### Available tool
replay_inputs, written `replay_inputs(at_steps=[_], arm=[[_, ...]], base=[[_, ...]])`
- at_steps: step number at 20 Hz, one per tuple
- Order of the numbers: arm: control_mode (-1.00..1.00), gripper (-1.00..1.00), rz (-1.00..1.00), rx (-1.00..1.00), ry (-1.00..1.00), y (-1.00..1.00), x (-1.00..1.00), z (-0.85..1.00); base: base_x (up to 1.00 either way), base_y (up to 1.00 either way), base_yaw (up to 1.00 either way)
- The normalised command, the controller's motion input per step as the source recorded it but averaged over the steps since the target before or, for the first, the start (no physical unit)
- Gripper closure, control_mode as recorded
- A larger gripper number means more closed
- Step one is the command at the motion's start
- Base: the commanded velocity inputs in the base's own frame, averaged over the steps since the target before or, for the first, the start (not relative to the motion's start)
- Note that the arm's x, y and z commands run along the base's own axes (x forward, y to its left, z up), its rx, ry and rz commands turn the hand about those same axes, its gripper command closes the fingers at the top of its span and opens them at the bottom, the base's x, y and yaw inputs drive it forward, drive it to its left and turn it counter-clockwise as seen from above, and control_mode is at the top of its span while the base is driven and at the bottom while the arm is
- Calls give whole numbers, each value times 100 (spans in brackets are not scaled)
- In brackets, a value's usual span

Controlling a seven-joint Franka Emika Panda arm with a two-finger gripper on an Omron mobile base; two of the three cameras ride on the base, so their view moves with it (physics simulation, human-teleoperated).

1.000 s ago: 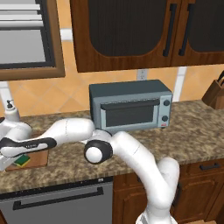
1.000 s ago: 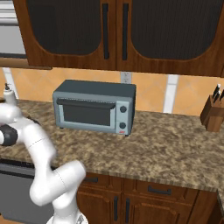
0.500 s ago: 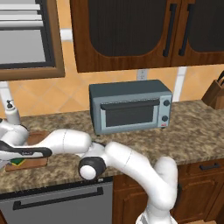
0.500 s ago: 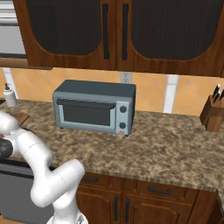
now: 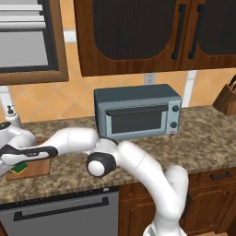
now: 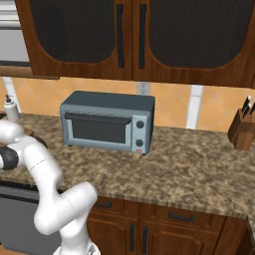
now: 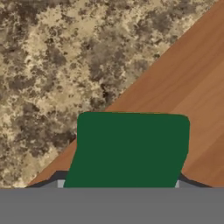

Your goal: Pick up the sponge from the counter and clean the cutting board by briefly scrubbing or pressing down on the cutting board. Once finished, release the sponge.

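**Sponge on the board's edge, claw low over it**

The claw [image 7: 119,186] sat low over the sponge [image 7: 131,148], its dark tips flanking the green block at the bottom of the hand view; it looked closed on the sponge, though the contact itself was hidden. In the left base view the sponge [image 5: 19,168] lay under the hand on the cutting board [image 5: 34,168], near the far left of the surface [image 5: 152,159].

The hand view put the sponge close to the cutting board's [image 7: 192,92] long edge, with speckled granite [image 7: 57,65] just beyond. My judgement: a scrub stroke toward that edge could carry the sponge off the wood and onto stone, so the press would miss the board. Pressing hard near the rim might also shift the board. The arm was stretched far left, which could limit its stroke.

Further along the surface stood a grey toaster oven [image 5: 137,111], a white bottle [image 5: 12,119] by the wall and a knife block [image 6: 243,128] at the right. Dark wooden cabinets [image 6: 134,37] hung above, with a dishwasher front [image 5: 60,214] below.
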Motion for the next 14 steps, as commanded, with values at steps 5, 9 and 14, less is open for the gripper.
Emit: replay_inputs(at_steps=[5,9,14], arm=[[-100,100,0,-4,0,22,73,-42],[-100,100,0,-10,0,9,76,-9],[-100,100,-4,-18,4,0,100,-9]], base=[[0,0,0],[0,0,0],[0,0,0]])
